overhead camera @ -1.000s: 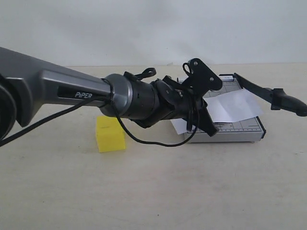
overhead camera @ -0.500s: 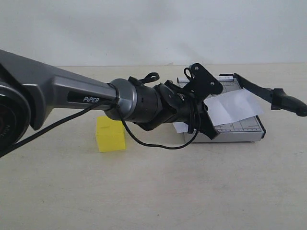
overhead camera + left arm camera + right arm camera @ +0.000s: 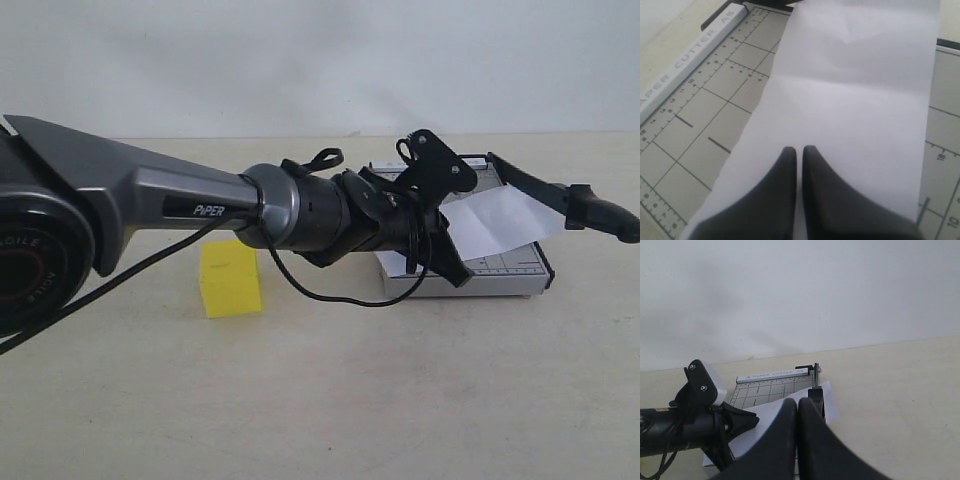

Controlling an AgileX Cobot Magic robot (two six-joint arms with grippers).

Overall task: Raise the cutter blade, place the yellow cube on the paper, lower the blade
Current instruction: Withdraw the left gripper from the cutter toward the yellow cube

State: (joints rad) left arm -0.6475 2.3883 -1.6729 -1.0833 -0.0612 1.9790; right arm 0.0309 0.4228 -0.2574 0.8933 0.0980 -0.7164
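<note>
The yellow cube (image 3: 231, 278) sits on the table (image 3: 300, 400) at near left, well apart from the grey trimmer base (image 3: 510, 270). The left gripper (image 3: 799, 150), fingers together, is over the paper (image 3: 495, 222) lying on that base. At far right the cutter blade (image 3: 598, 212) stands raised. The right gripper (image 3: 798, 402) is closed on nothing.

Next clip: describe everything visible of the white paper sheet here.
The paper is a thin, plain white rectangular sheet with a faint crease across it. It lies on the grey gridded cutter base, slightly askew to the grid, one end reaching past the cutting edge beneath the raised blade. The shut left gripper sits over its other end; whether it presses down cannot be told. The yellow cube stands apart on the table, not on it.
</note>
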